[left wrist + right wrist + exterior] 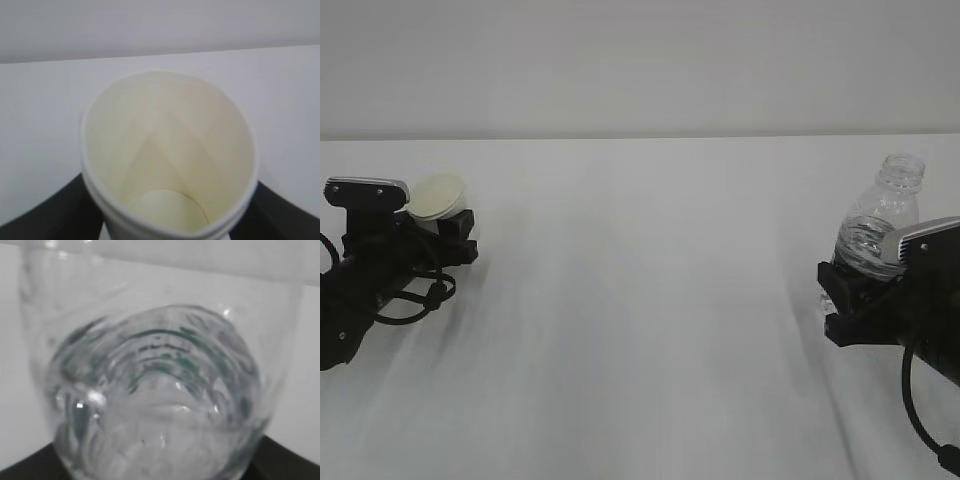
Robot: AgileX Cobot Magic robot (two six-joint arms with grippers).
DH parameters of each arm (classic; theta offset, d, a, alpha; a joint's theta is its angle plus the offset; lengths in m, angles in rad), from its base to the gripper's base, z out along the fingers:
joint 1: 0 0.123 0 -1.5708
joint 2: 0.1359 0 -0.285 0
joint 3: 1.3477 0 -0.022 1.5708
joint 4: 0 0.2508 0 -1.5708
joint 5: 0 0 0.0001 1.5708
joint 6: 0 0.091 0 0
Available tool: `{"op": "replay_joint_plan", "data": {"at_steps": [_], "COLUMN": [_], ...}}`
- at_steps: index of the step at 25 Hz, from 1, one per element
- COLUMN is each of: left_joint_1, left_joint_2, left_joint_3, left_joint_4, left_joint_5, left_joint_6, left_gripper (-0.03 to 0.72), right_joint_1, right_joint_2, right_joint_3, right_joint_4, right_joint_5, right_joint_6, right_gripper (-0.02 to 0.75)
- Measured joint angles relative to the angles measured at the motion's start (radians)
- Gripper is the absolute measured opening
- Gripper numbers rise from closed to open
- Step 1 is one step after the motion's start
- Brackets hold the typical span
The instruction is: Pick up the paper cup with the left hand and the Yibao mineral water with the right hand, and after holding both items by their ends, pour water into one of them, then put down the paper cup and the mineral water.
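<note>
The white paper cup (438,195) is at the far left of the exterior view, tipped so its cream inside faces the camera. My left gripper (453,237) is shut on its lower part. In the left wrist view the cup (170,150) fills the frame, squeezed a little oval between the black fingers (42,217). The clear mineral water bottle (881,222) stands nearly upright at the far right, with no cap. My right gripper (852,295) is shut on its lower part and hides the label. In the right wrist view the bottle (160,385) fills the frame, with water inside.
The white table (640,300) runs between the two arms, and a pale wall (640,60) stands behind it. A black cable (920,420) hangs below the right arm, and looped cables (415,300) sit by the left wrist.
</note>
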State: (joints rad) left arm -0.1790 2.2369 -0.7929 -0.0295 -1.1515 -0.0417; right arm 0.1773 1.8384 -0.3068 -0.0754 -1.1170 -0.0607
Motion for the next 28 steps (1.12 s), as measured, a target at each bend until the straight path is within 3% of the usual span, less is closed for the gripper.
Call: {"op": "replay_joint_plan", "data": {"at_steps": [16,28], "left_joint_1": [0.0,0.0], "left_joint_2": [-0.011,-0.029], "left_joint_3": [0.0,0.0], "left_joint_4": [0.185,0.309], "left_joint_5": [0.002,0.003], "left_joint_6": [0.0,-0.073], "left_gripper": [0.449,0.445], "right_joint_1": [0.0,0.0], "right_joint_2": [0.0,0.0], "right_joint_3": [0.0,0.0], "right_joint_4": [0.0,0.0], "right_joint_5": [0.0,0.0], "right_joint_6": [0.002,0.002], "right_gripper": [0.414,0.414]}}
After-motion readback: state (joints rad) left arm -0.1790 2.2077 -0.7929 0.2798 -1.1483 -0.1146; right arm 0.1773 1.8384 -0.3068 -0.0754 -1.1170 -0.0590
